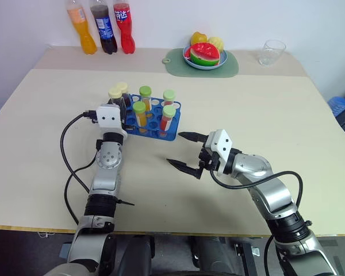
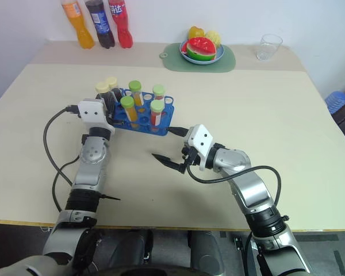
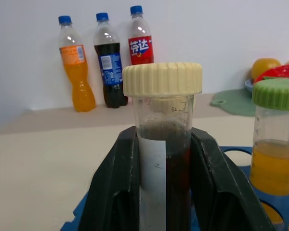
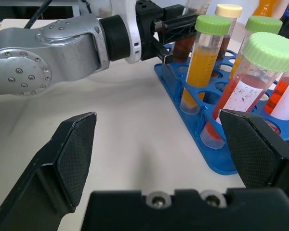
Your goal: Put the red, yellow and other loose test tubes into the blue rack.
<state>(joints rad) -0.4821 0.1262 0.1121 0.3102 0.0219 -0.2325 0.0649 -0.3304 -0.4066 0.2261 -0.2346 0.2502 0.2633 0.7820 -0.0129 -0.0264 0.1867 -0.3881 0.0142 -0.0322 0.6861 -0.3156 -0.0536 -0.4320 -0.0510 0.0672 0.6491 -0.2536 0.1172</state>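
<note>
Two arms reach over your tabletop [image 1: 264, 115]. Your left tool [image 3: 166, 183] points forward at the left end of the blue rack [image 1: 171, 133], its fingers flanking a cream-capped dark tube [image 3: 164, 144]; whether they clamp it, you cannot tell. Your right tool [image 1: 184, 152] hangs released, near and right of the rack. Green-capped tubes [image 4: 202, 67] of orange and red liquid stand upright in it.

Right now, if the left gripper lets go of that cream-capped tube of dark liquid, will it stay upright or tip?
Probably stays upright: the cream-capped clear plastic tube of dark liquid appears seated in the blue plastic rack. It is tall, so a knock from the left gripper could rock it. Its smooth wall likely slides free easily.
</note>
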